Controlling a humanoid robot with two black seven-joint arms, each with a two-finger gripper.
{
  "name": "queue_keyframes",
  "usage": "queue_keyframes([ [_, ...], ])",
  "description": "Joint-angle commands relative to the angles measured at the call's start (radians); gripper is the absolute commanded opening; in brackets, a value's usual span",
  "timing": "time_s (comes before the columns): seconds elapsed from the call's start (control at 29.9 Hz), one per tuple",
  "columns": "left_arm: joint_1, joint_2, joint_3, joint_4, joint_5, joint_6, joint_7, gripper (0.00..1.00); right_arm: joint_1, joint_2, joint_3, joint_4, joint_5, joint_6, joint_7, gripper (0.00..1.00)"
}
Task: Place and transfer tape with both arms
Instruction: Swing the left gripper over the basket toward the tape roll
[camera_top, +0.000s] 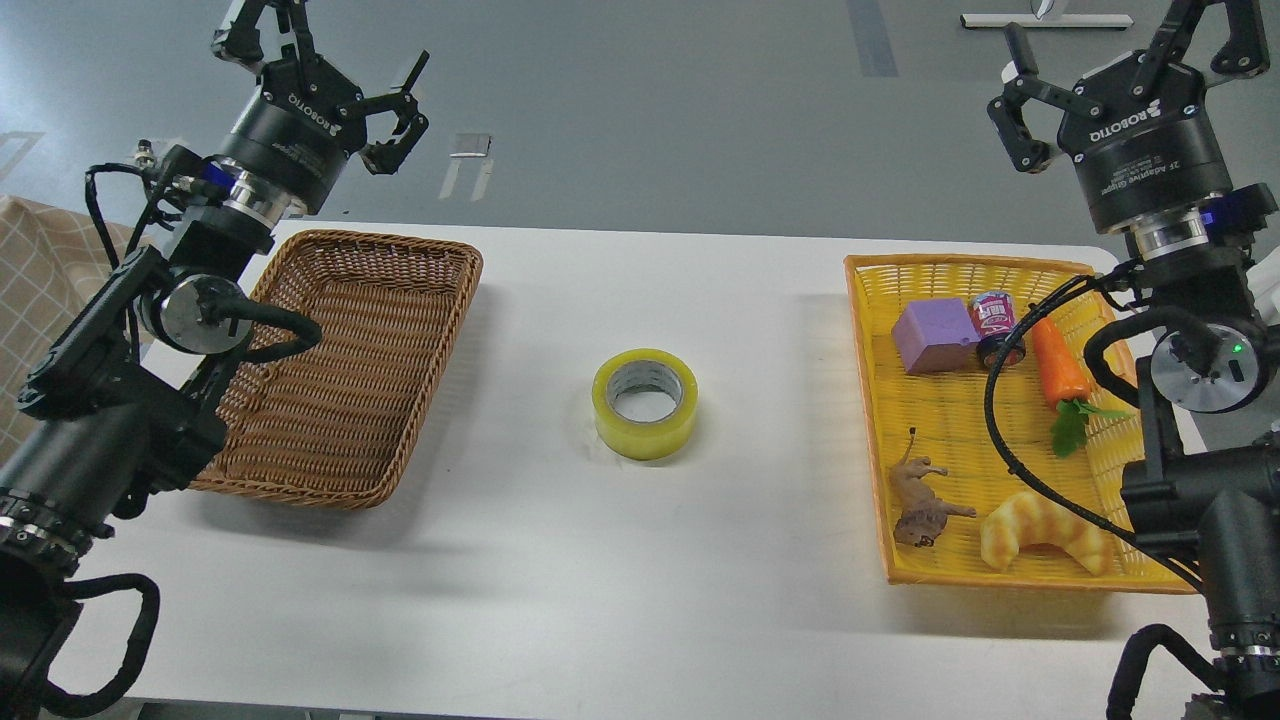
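Sitting flat on its side in the middle of the white table, the wide roll of translucent yellow packing tape shows its grey-white cardboard core straight up at us, well apart from both containers. Nothing touches it. It looks light and stiff, a rigid ring that should not crush, though that glossy outer wrap may be slippery, so I judge the safest hold is across the wall of the ring, one finger down inside the core and the others on the outer face, or a clamp across the full width.

To the left, the brown woven wicker basket has nothing in it. To the right, the yellow plastic mesh tray carries a yellow striped croissant toy, a small brown animal figure, an orange toy carrot, a purple block and a small can.

Further back and raised above the table, the left gripper hangs with fingers spread, holding nothing. The right gripper matches it, fingers splayed wide and bare. Neither is near the roll yet.
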Motion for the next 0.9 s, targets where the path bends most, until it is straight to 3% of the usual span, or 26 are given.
queue_keyframes([
  [0.0, -0.021, 0.008, 0.000, -0.013, 0.106, 0.000, -0.001, 0.98, -0.010, 0.000, 0.003, 0.003, 0.000, 0.000, 0.001, 1.00],
  [0.37, -0.027, 0.094, 0.003, -0.189, 0.589, 0.000, 0.001, 0.98, -0.049, 0.012, 0.014, 0.001, 0.032, 0.000, 0.001, 1.00],
  [0.64, -0.044, 0.154, 0.021, -0.226, 0.852, 0.000, 0.005, 0.98, -0.083, 0.009, 0.014, -0.002, 0.083, 0.000, 0.001, 1.00],
  [0.74, -0.064, 0.192, 0.067, -0.257, 0.926, 0.000, 0.005, 0.98, -0.090, 0.009, 0.014, -0.002, 0.083, 0.000, 0.001, 1.00],
  [0.87, -0.134, 0.279, 0.230, -0.307, 0.975, 0.000, 0.007, 0.98, -0.098, 0.009, 0.014, -0.003, 0.083, 0.000, 0.001, 1.00],
])
